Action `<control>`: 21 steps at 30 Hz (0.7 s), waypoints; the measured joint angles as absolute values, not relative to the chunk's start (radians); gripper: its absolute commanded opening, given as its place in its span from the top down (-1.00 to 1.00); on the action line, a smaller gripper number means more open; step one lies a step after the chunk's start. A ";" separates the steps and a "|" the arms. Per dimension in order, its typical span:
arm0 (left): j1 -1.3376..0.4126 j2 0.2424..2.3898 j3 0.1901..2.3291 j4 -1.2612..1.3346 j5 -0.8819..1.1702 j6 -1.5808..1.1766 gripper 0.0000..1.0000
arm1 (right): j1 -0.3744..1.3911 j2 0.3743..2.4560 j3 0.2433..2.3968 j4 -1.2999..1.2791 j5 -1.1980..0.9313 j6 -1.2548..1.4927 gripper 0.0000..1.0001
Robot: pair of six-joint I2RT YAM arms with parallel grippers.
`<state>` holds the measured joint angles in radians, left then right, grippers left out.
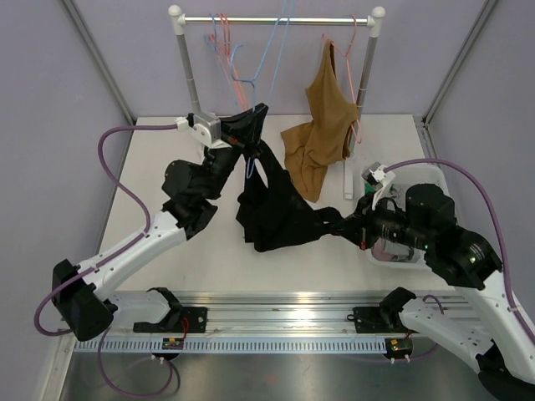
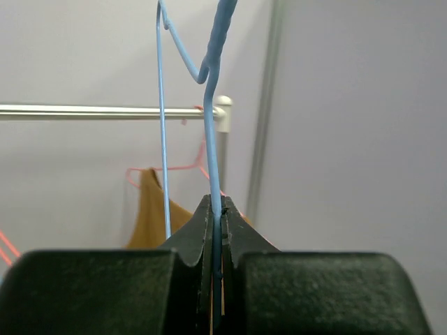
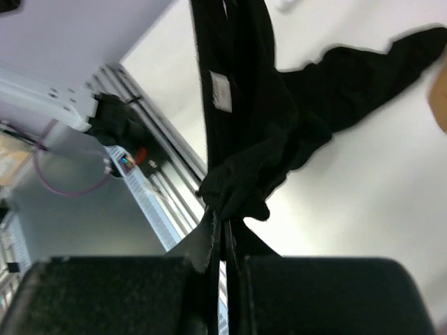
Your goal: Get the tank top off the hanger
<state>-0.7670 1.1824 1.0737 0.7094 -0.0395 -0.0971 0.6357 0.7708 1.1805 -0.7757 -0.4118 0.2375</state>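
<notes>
Left pincer point(image 1: 253, 121) should, I think, hold the thin blue wire hanger point(image 1: 266, 58) firm while the right pincer point(image 1: 349, 222) draws the black fabric tank top point(image 1: 276, 209) slowly away from the white clothes rail with a metal bar point(image 1: 276, 18), so that the strap slides off the wire and does not catch. Both pincers are fully closed: the left on the hanger just in front of the rail, the right on a bunch of the tank top farther in front, toward the rail's right post. The tank top is stretched between them.
</notes>
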 measured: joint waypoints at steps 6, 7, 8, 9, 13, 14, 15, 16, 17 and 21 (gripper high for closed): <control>-0.767 1.276 1.162 0.817 -0.216 -0.031 1.00 | 0.635 0.744 1.214 -0.990 -0.170 0.208 1.00; -0.767 1.280 1.181 0.823 -0.241 -0.028 1.00 | 0.635 0.748 1.216 -1.010 -0.145 0.208 1.00; -0.767 1.281 1.194 0.828 -0.257 -0.026 1.00 | 0.635 0.754 1.216 -1.031 -0.118 0.208 1.00; -0.767 1.280 1.207 0.837 -0.275 -0.027 1.00 | 0.635 0.762 1.216 -1.048 -0.102 0.209 1.00; -0.767 1.278 1.272 0.805 -0.305 -0.047 1.00 | 0.635 0.792 1.213 -1.065 -0.091 0.215 1.00; -0.767 1.278 1.302 0.760 -0.308 -0.062 1.00 | 0.635 0.797 1.209 -1.058 -0.099 0.217 1.00; -0.767 1.277 1.332 0.709 -0.312 -0.080 1.00 | 0.635 0.806 1.205 -1.048 -0.108 0.224 1.00; -0.767 1.275 1.361 0.651 -0.319 -0.098 1.00 | 0.635 0.817 1.201 -1.032 -0.121 0.229 1.00; -0.767 1.272 1.387 0.597 -0.326 -0.115 1.00 | 0.635 0.831 1.198 -1.014 -0.130 0.236 1.00; -0.770 1.268 1.488 0.361 -0.371 -0.184 1.00 | 0.635 0.899 1.164 -0.883 -0.199 0.279 0.45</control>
